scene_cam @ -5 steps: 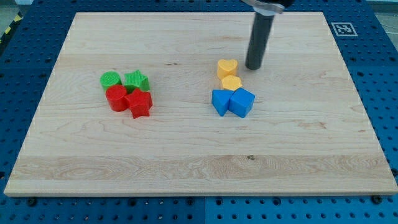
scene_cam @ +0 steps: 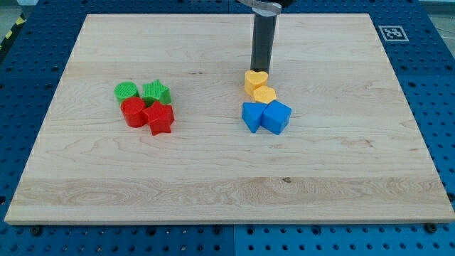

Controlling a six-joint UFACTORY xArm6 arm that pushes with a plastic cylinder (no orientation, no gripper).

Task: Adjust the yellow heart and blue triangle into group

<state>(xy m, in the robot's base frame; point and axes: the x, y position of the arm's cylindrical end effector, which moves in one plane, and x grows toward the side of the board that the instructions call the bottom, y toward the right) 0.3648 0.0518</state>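
Camera view shows we've swung my tip (scene_cam: 261, 71) left to touch behind the yellow heart (scene_cam: 255, 80), ready to nudge it groupward; no jaws on this rod.

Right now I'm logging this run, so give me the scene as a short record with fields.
tip: my tip at the yellow heart's top edge, seemingly touching
yellow heart: top of the right cluster
yellow block: just below the heart
blue blocks: two, side by side under the yellows
left cluster: green round, green star, red round, red star
board: wood
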